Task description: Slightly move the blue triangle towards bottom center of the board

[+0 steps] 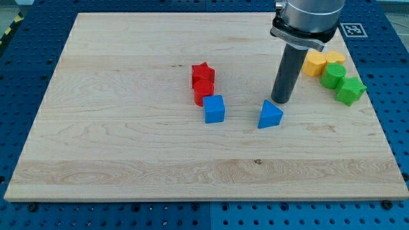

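A single camera view looks down at a slant on the wooden board (128,147), from beyond its bottom edge and above. Nearly the whole board fits in frame, its far edge narrower than its near edge.

Nothing readable here tbh, only a black-and-white square marker tag (353,29) just off the desk (128,147) top-right corner, no letters or numbers.
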